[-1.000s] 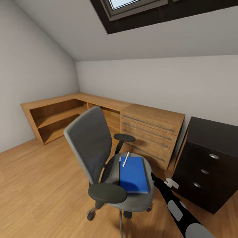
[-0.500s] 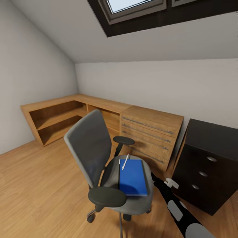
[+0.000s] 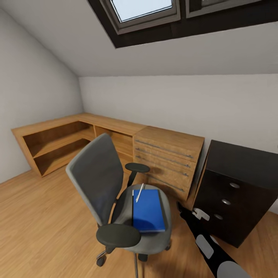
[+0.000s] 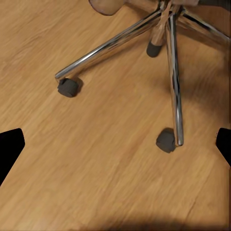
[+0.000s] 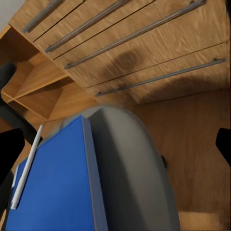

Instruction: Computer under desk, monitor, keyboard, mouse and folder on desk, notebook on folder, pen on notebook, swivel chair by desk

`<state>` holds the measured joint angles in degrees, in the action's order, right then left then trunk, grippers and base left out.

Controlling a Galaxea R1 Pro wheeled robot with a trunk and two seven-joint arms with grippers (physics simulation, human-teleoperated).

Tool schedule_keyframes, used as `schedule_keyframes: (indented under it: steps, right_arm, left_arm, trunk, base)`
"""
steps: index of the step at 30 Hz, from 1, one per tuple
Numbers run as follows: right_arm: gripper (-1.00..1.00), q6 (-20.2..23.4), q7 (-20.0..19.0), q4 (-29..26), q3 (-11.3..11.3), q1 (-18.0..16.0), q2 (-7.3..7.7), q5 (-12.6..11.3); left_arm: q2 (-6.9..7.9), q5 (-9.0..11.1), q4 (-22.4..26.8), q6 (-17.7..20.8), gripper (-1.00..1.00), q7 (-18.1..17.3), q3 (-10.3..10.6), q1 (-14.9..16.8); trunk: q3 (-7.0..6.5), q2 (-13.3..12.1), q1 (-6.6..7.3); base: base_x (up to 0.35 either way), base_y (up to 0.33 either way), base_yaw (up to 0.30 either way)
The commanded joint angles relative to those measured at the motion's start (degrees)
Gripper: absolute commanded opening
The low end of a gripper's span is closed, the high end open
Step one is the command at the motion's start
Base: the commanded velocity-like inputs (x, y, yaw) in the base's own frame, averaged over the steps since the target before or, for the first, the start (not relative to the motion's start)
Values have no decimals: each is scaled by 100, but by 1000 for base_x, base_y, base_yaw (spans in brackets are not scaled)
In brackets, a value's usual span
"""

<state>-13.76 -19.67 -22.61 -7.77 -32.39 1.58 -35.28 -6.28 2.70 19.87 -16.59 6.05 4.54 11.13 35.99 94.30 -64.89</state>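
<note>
The view has swung right; swivel chair (image 3: 116, 200) unmoved, right hand (image 3: 180, 205) spread beside blue folder (image 3: 147, 209).

Seat: the swivel chair (image 5: 130, 168) — grey, rounded edge over wood floor.
On it: a blue folder (image 5: 53, 187), a white pen (image 5: 26, 168) lying along its left edge.
Beyond: wooden drawers (image 5: 144, 48) with long metal handles — open shelving beside them.
</note>
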Motion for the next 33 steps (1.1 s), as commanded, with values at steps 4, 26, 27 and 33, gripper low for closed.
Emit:
schedule_keyframes:
  steps: [4,26,27,33]
  right_arm:
    - [100,-363,-47,203,-9,-5,-4,-59]
    - [100,-1763,263,1406,33,-4,-2,-34]
    - [100,-1808,265,1472,34,-4,0,-34]
    - [100,-2048,269,1863,33,-4,6,-32]
  left_arm:
    - [4,29,-7,-14,100,46,47,3]
    - [49,51,-27,-15,100,45,29,3]
    - [50,54,-27,-16,100,47,22,3]
    - [55,61,-27,-25,100,44,-61,3]
  trunk:
    - [-82,-159,89]
    - [-504,-1042,572]
    - [-523,-1082,594]
    - [-633,-1323,726]
  base:
    - [0,0,-148]
    - [0,0,-135]
    - [0,0,-74]
    - [0,0,-36]
